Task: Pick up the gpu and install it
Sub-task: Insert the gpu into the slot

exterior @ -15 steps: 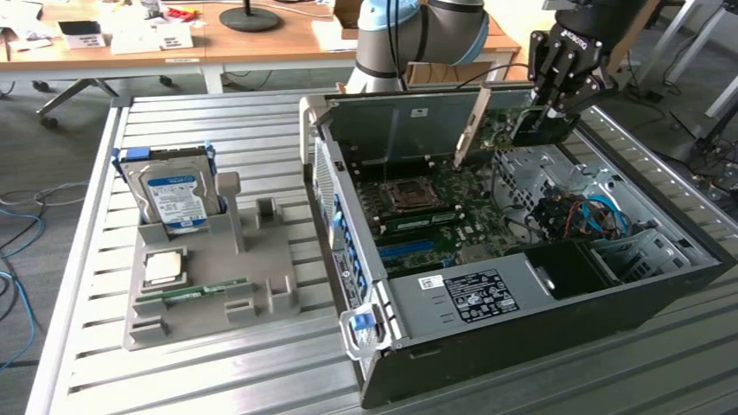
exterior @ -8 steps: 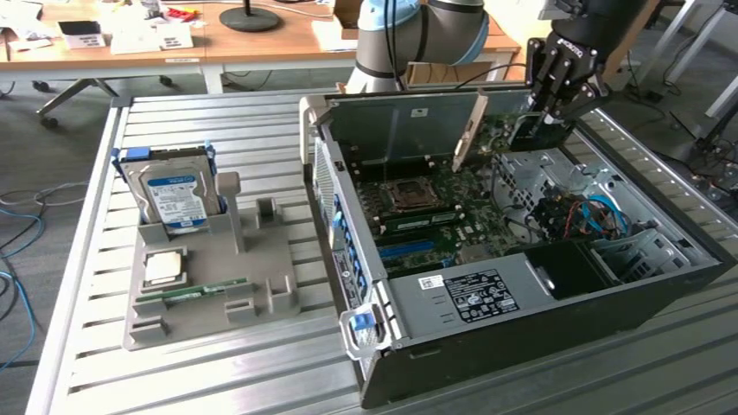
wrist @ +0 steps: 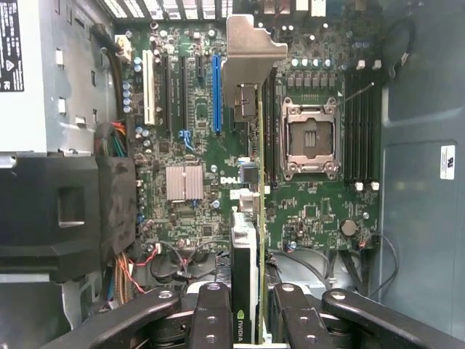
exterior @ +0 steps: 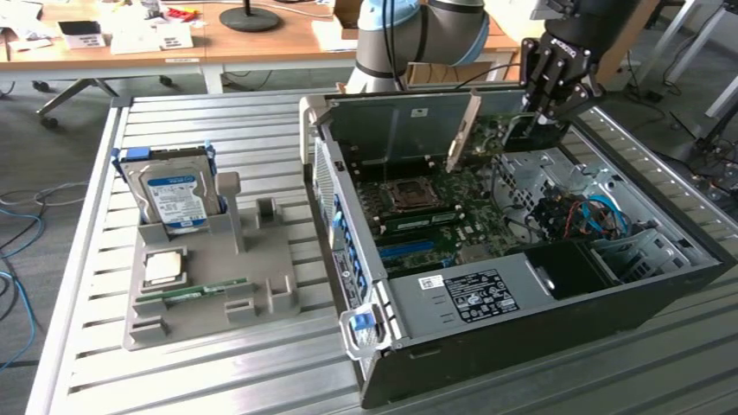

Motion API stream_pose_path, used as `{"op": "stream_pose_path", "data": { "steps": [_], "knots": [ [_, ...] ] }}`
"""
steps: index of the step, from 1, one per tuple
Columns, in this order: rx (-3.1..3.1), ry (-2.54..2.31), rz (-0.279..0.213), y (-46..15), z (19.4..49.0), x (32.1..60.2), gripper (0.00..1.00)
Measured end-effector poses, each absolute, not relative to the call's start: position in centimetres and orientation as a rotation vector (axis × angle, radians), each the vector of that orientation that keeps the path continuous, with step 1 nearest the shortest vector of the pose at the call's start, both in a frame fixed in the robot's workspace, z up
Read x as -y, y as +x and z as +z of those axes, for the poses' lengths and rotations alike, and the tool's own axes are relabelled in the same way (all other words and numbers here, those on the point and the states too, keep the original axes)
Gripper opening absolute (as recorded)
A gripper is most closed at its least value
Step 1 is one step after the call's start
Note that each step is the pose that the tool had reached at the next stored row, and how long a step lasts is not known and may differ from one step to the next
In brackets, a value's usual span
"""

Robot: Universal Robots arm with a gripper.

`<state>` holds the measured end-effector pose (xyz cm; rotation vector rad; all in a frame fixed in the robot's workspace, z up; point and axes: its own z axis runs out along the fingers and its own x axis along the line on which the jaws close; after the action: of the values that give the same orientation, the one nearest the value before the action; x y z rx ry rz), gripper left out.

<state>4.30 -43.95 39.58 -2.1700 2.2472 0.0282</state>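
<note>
While the arm (exterior: 416, 35) reached down over the far end of the open case (exterior: 645, 285), the exterior view showed its jaws closed on the gpu (exterior: 519, 134), which was held on edge inside the case above the motherboard (exterior: 444, 194). The card's silver bracket (exterior: 465, 130) stood tilted near the case's back wall, on the side toward the exterior view's left. The power supply (exterior: 473, 298) lay at the near end of the case, well apart from the card. On the table (exterior: 231, 372), toward the exterior view's left, a grey holder (exterior: 196, 333) carried an upright hard drive (exterior: 173, 194) and a memory stick (exterior: 190, 292) standing on its long edge, both well apart from the case. In the wrist view the gpu (wrist: 245, 247) was seen edge-on, pinched between the black jaws on both faces, with a green NVIDIA mark on its cooler near the grip. Its bracket (wrist: 251, 51) pointed away from the camera toward the rear slots. The card ran over the motherboard (wrist: 189, 145) between the blue slot (wrist: 216, 94) and the CPU socket (wrist: 311, 138), closer to the socket's side, with a small heatsink (wrist: 184, 182) beside it. Whether its lower edge touched the board or any slot could not be told.
</note>
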Motion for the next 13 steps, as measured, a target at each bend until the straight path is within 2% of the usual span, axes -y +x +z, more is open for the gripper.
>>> {"op": "stream_pose_path", "data": {
  "steps": [13],
  "knots": [
    [-2.247,-2.17,0.028,3.1,39.4,43.9,0.27]
  ]
}}
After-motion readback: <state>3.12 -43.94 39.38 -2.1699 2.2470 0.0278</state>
